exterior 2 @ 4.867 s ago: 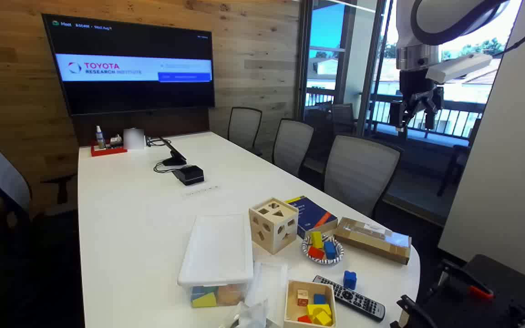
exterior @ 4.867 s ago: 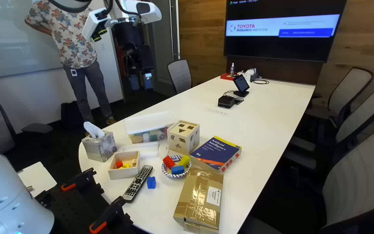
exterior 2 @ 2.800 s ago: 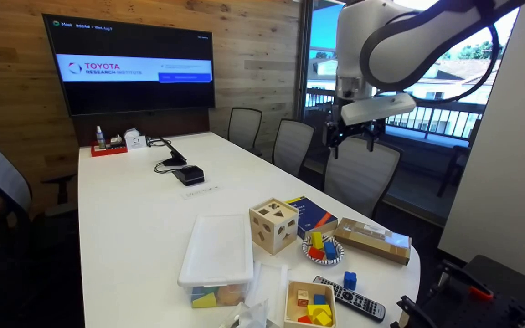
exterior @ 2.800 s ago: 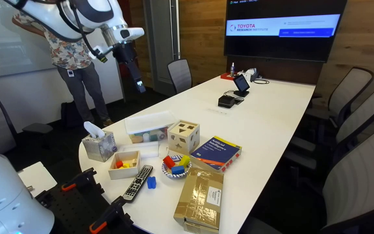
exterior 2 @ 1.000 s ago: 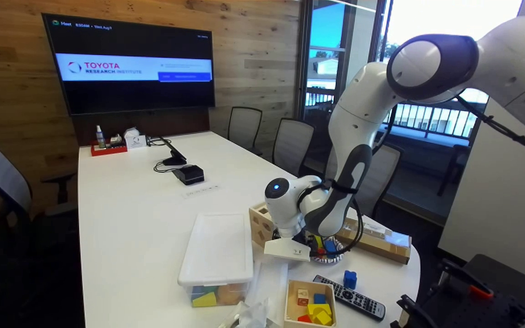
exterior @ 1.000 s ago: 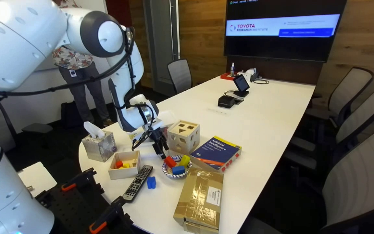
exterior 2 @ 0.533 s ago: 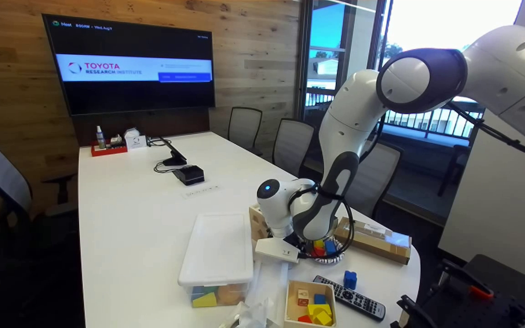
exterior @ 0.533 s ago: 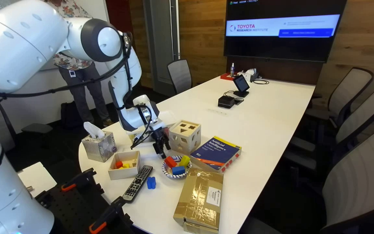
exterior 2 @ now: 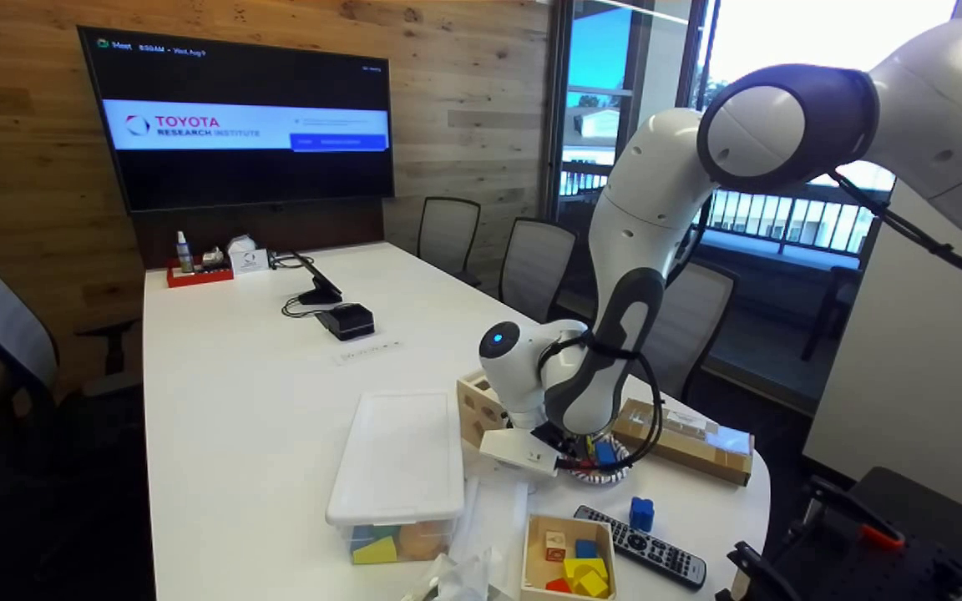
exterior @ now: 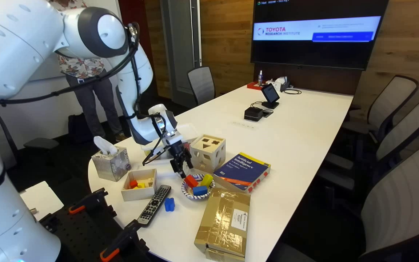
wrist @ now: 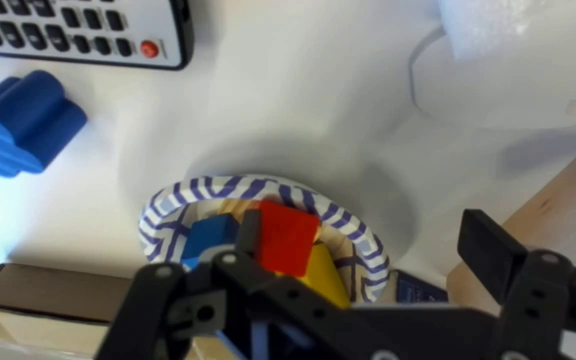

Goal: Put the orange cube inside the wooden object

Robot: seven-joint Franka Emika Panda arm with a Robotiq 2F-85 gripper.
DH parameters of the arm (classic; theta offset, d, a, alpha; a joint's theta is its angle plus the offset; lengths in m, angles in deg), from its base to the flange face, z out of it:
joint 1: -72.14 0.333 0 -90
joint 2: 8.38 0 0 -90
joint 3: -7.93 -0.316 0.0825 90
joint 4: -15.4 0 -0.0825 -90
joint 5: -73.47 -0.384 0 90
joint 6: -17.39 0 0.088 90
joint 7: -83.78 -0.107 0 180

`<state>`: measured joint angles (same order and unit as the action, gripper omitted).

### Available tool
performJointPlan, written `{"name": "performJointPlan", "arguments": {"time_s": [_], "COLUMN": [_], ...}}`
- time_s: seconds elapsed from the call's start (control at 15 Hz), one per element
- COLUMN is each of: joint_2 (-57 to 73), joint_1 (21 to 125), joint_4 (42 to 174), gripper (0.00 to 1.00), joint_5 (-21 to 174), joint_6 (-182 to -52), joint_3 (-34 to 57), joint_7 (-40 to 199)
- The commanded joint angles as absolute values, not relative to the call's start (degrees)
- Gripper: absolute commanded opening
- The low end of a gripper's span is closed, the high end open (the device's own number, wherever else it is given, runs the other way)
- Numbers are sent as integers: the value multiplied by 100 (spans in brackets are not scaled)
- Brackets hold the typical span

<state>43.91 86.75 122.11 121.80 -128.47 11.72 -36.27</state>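
The orange-red block [exterior: 190, 181] lies in a small striped bowl [exterior: 198, 197] with a blue and a yellow block. In the wrist view the orange-red block [wrist: 288, 237] is just beside my left-hand finger; whether they touch is unclear. My gripper [exterior: 186, 170] is tilted down at the bowl's edge, and in the wrist view its fingers [wrist: 370, 245] are wide apart. The right-hand finger is outside the bowl, near the pale wooden box [wrist: 563, 200]. This box with cut holes [exterior: 213, 154] stands upright behind the bowl. The arm partly hides the box [exterior 2: 483, 401] and bowl in an exterior view.
A blue book [exterior: 244, 169] lies beside the box, and a cardboard package [exterior: 227, 218] beside the bowl. A remote [exterior: 154, 205], a blue block [exterior: 170, 204], a wooden tray [exterior: 136, 194] of blocks, a tissue box [exterior: 112, 163] and a lidded plastic bin [exterior 2: 402, 459] also stand on the table.
The arm has come down from high up to the bowl. In the last second it shifted only slightly, and the wooden box moved a little toward the book. The blocks stay in the bowl.
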Motion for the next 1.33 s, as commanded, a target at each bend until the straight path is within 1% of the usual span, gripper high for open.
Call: {"name": "performJointPlan", "arguments": {"time_s": [0.0, 0.67, 1.07, 1.13, 1.27], "joint_2": [3833, 3933, 4059, 4061, 4046], "joint_1": [8952, 9143, 9121, 9114, 9130], "joint_4": [12865, 12997, 12882, 12879, 12878], "gripper": [100, 100, 100, 99, 100], "joint_5": [12055, 12193, 12140, 12126, 12123], "joint_6": [-12868, -12812, -12792, -12780, -12757], "joint_3": [1406, 1692, 1702, 1693, 1687], "joint_7": [-3937, -4398, -4334, -4316, -4309]}}
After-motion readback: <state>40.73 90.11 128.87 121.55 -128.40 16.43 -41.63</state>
